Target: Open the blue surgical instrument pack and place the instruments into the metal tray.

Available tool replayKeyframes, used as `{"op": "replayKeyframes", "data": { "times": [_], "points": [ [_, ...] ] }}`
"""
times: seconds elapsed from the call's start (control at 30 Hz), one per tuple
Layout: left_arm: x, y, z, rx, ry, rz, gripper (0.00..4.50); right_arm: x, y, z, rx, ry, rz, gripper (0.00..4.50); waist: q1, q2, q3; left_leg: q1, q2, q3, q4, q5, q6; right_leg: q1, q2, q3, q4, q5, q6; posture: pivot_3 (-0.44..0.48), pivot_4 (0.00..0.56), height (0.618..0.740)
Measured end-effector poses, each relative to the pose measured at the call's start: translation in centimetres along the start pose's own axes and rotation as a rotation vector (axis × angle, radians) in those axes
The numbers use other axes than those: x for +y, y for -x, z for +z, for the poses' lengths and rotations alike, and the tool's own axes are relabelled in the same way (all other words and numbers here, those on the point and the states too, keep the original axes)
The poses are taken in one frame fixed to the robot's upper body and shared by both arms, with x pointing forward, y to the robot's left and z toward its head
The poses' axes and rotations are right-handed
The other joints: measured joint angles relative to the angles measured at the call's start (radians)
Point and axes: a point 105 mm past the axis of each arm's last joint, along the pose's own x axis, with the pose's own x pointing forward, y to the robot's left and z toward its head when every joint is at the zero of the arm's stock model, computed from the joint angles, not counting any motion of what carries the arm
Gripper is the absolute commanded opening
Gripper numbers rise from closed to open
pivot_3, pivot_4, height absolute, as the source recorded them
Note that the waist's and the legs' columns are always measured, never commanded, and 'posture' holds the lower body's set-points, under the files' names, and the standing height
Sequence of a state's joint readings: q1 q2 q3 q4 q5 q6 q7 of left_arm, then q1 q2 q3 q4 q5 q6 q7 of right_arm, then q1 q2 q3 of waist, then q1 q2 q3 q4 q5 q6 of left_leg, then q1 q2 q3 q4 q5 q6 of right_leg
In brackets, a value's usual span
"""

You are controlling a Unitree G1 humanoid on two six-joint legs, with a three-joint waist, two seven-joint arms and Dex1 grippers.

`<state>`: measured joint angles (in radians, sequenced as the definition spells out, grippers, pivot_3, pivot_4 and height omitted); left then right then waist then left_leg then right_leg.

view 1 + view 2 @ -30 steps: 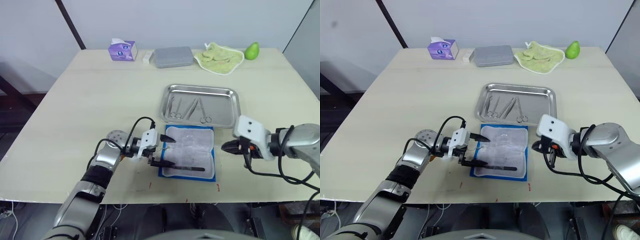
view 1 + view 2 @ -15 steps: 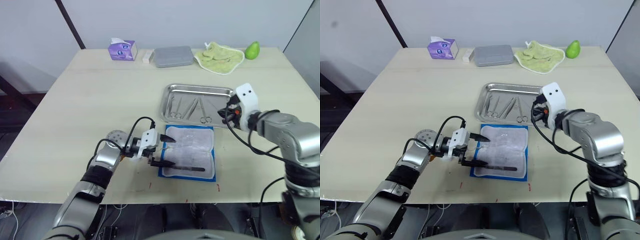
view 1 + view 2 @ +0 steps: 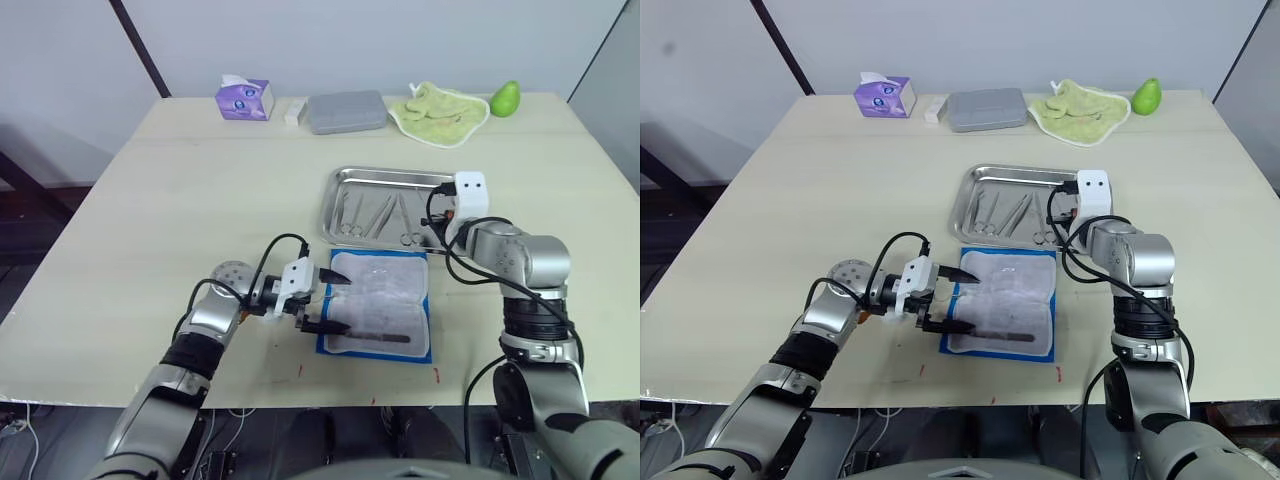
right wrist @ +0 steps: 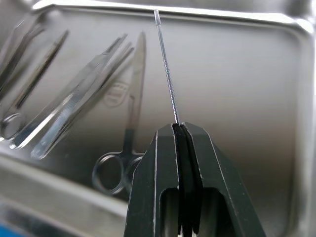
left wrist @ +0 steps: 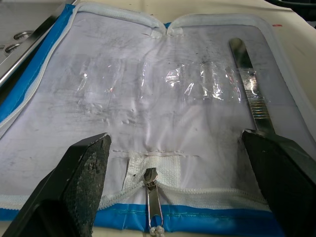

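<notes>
The blue surgical instrument pack lies open in front of me, white lining up. One flat steel instrument still rests in its near half. My left gripper is open at the pack's left edge, with a finger on either side of the zipper pull. The metal tray sits just beyond the pack and holds several scissors and forceps. My right gripper hovers over the tray's right part, shut on a thin steel probe that points out from its tips.
Along the far table edge stand a purple tissue box, a small white item, a grey flat box, a green cloth and a green pear-shaped object. Bare tabletop lies left of the tray.
My right arm has swung from the table right of the pack up and over the tray's right side. The left gripper and the pack have stayed put.
</notes>
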<state>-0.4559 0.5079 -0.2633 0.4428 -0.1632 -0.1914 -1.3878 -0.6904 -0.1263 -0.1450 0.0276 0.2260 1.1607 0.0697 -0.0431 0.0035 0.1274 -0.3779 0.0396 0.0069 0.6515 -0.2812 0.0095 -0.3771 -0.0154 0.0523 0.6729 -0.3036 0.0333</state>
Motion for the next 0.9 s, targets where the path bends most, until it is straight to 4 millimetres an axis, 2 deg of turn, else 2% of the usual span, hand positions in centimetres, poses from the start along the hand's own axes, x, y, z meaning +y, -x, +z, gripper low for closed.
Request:
{"op": "replayKeyframes", "data": {
  "times": [0.23, 0.27, 0.33, 0.43, 0.57, 0.67, 0.73, 0.83, 0.9],
  "points": [
    [0.0, 0.0, 0.0, 0.000, 0.002, 0.000, 4.50, 0.0, -0.6, -0.4, 0.002, -0.014, -0.007, 0.08, 0.000, 0.000, 0.000, 0.000, 0.000, 0.000, 0.000, 0.000, 0.000, 0.000, 0.000, 0.000, 0.000, 0.000, 0.000, 0.000, 0.150, 0.740],
    [0.0, 0.0, 0.0, 0.001, 0.004, 0.000, 4.50, 0.0, -0.7, -0.4, 0.003, -0.016, -0.007, 0.71, 0.000, 0.000, 0.000, 0.000, 0.000, 0.000, 0.000, 0.000, 0.000, 0.000, 0.000, 0.000, 0.000, 0.000, 0.000, 0.000, 0.150, 0.740],
    [0.0, 0.0, 0.0, 0.001, 0.004, 0.000, 4.50, 0.0, -0.9, -0.6, 0.009, -0.018, -0.007, 1.31, 0.000, 0.000, 0.000, 0.000, 0.000, 0.000, 0.000, 0.000, 0.000, 0.000, 0.000, 0.000, 0.000, 0.000, 0.000, 0.000, 0.150, 0.740],
    [0.0, 0.0, 0.0, 0.001, 0.004, -0.001, 4.50, 0.0, -0.9, -0.6, 0.011, -0.018, -0.006, 2.79, 0.000, 0.000, 0.000, 0.000, 0.000, 0.000, 0.000, 0.000, 0.000, 0.000, 0.000, 0.000, 0.000, 0.000, 0.000, 0.000, 0.150, 0.740],
    [0.0, 0.0, 0.1, 0.000, 0.001, 0.000, 4.50, 0.0, -0.4, 0.0, -0.022, 0.013, 0.013, 2.79, 0.000, 0.001, 0.000, -0.001, 0.000, 0.000, 0.000, 0.000, 0.000, -0.001, 0.000, 0.000, 0.000, 0.000, 0.000, 0.000, 0.150, 0.740],
    [-0.2, 0.0, 0.1, -0.002, -0.001, 0.000, 4.50, 0.5, 1.3, 1.6, -0.152, 0.119, 0.088, 2.79, 0.000, 0.001, 0.001, -0.002, 0.000, 0.000, -0.001, 0.000, 0.000, -0.001, 0.000, 0.000, -0.001, 0.000, 0.000, 0.000, 0.150, 0.740],
    [-0.2, 0.0, 0.1, -0.003, -0.003, 0.000, 4.50, 2.1, 3.3, 2.1, -0.272, 0.192, 0.243, 2.79, 0.000, 0.001, 0.001, -0.002, 0.000, -0.001, -0.001, 0.000, 0.000, -0.001, 0.000, -0.001, -0.002, 0.000, 0.000, 0.000, 0.150, 0.740],
    [-0.3, 0.0, 0.1, -0.004, -0.002, 0.004, 4.50, 4.6, 6.9, 0.8, -0.323, 0.337, 0.497, 2.79, 0.001, 0.001, 0.001, -0.002, 0.000, -0.001, -0.002, 0.000, 0.000, 0.000, 0.001, -0.002, -0.003, 0.000, 0.000, 0.000, 0.150, 0.740],
    [-0.2, 0.1, 0.1, -0.004, -0.002, 0.005, 4.50, 5.4, 9.4, -0.6, -0.311, 0.411, 0.641, 2.79, 0.000, 0.000, 0.002, -0.002, 0.000, -0.002, -0.001, 0.000, 0.000, 0.000, 0.000, -0.002, -0.004, 0.000, 0.000, 0.000, 0.150, 0.740]
  ]
}}
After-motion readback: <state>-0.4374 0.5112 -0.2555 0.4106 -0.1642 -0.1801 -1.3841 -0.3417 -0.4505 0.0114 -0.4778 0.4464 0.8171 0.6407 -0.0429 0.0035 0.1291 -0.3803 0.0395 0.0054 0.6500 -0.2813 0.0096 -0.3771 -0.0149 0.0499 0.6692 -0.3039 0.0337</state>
